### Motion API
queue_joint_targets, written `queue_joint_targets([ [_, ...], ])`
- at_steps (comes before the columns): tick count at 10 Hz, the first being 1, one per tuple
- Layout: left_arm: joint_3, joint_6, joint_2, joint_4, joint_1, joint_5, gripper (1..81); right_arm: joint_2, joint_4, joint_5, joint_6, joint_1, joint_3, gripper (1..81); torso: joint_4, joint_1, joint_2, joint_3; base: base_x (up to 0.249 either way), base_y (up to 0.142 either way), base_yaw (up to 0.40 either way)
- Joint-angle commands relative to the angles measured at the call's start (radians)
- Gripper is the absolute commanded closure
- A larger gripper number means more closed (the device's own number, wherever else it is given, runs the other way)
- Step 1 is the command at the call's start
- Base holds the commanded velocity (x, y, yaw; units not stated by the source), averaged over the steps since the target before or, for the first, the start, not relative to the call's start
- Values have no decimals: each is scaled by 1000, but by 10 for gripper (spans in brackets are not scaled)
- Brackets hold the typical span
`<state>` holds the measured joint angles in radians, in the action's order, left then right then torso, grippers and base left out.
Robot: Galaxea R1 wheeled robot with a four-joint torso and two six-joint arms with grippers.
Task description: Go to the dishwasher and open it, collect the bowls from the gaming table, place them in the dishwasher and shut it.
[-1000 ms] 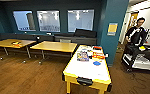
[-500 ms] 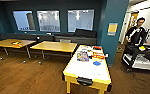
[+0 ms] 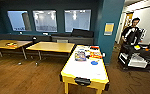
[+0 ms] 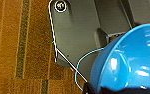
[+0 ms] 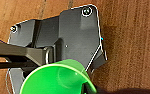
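Bowls up close at both wrists, blue bowl (image 4: 131, 60) left, green bowl (image 5: 56, 80) right; finger state can't be told; gaming table (image 3: 84, 70) ahead

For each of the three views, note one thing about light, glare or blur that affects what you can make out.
Head view: the windows glare pale against dark walls, and items on the white-topped table blur into colour patches. Left wrist view: bright highlights streak the blue bowl. Right wrist view: the green bowl is evenly lit with a soft rim, and the wood floor is smeared.
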<state>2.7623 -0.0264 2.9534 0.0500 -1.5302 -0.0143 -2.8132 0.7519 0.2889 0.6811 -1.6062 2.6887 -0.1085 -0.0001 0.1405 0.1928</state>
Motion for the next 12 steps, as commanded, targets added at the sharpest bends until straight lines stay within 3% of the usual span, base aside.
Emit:
queue_joint_targets([
  [1, 8, 0, -13, -1, 58, -52, 811, 13, 9, -34, -2, 13, 8, 811, 0, 0, 0, 0, 0, 0, -387],
  [6, 8, -1, -6, 1, 63, -52, 811, 24, 30, -34, 11, -5, -55, 811, 0, 1, 0, 0, 0, 0, -387],
  [7, 8, -1, -5, 2, 66, -52, 811, 19, 14, -37, 14, -10, -52, 811, 0, 1, 0, 0, 0, 0, -387],
  [9, 8, -4, -5, 2, 66, -53, 811, 1, -88, -39, -20, -36, -27, 811, 0, 0, 0, 0, 0, 0, -387],
  [12, 8, -4, -6, 7, 71, -61, 811, -68, -427, -100, -359, -56, 23, 811, 0, 0, 0, 0, 0, 0, -380],
])
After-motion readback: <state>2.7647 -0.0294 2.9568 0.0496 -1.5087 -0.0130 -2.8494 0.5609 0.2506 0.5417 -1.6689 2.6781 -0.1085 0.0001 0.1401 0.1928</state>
